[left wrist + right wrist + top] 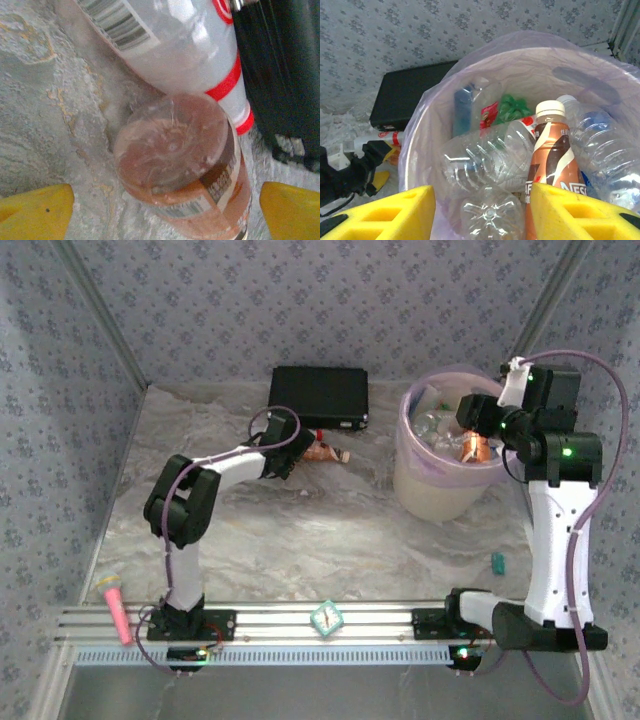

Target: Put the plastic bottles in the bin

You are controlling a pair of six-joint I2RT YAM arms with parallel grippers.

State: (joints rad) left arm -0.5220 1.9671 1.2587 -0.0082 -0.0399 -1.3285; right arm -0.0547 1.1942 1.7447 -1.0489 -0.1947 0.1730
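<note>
An orange-brown bottle (180,160) with a dark label lies on the marble table, its base toward the left wrist camera. My left gripper (165,215) is open, one yellow fingertip on each side of this bottle, apart from it. Touching it behind is a white bottle (180,45) with red bands. From above, these two bottles (325,451) lie just in front of the black case. My right gripper (482,215) hangs open over the bin (420,150), holding nothing. Inside the bin lie clear bottles (490,155), a brown white-capped bottle (550,155) and a green one (512,107).
The flat black case (320,395) sits at the back, close behind the left gripper (300,452). The bin (440,495) stands back right under the right gripper (472,445). A pink object (112,605), a small teal square (326,617) and a green piece (496,562) lie near the front.
</note>
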